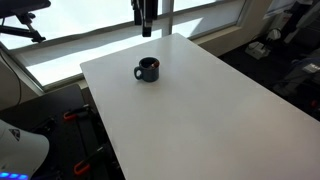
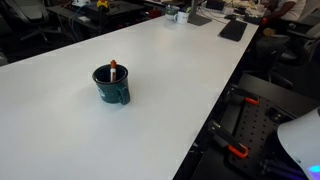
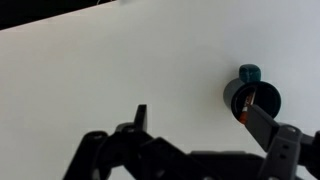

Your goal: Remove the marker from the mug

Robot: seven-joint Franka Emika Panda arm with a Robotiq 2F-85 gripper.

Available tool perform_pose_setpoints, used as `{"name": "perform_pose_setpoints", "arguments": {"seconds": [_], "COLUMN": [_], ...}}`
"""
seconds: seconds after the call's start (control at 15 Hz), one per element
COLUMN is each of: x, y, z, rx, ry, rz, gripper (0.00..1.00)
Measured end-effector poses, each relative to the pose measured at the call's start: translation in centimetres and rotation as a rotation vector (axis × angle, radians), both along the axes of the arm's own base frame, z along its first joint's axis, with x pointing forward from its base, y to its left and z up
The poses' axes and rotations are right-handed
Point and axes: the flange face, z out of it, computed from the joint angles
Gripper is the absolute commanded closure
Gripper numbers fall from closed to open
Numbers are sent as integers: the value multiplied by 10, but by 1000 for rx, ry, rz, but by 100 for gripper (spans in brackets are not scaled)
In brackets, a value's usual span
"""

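Note:
The dark mug (image 1: 147, 69) stands upright on the white table (image 1: 200, 110), with its handle to one side. It shows in both exterior views; the reddish marker (image 2: 113, 70) stands in the mug (image 2: 110, 86) and leans on the rim. My gripper (image 1: 146, 26) hangs high above the mug at the frame's top edge. In the wrist view the gripper (image 3: 203, 122) is open and empty. The mug (image 3: 236, 95) lies by the right finger, which hides part of it, with the marker (image 3: 247, 110) inside.
The table's edges drop off to the floor (image 1: 265, 60). A dark keyboard-like object (image 2: 233, 30) and clutter lie at the table's far end. Black mounts with red clamps (image 2: 237, 150) sit below the table edge. Windows (image 1: 80, 40) run behind.

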Motion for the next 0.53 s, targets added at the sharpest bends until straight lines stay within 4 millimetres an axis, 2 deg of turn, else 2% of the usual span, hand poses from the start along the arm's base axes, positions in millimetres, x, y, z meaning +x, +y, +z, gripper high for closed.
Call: {"name": "perform_pose_setpoints", "arguments": {"seconds": [0.2,0.53], "x": [11,12], "y": [-3,-2], "z": [-5,-6], "rx": [6,6], "ry": [10,10], "rz": [8,8], "gripper": [0,0]}}
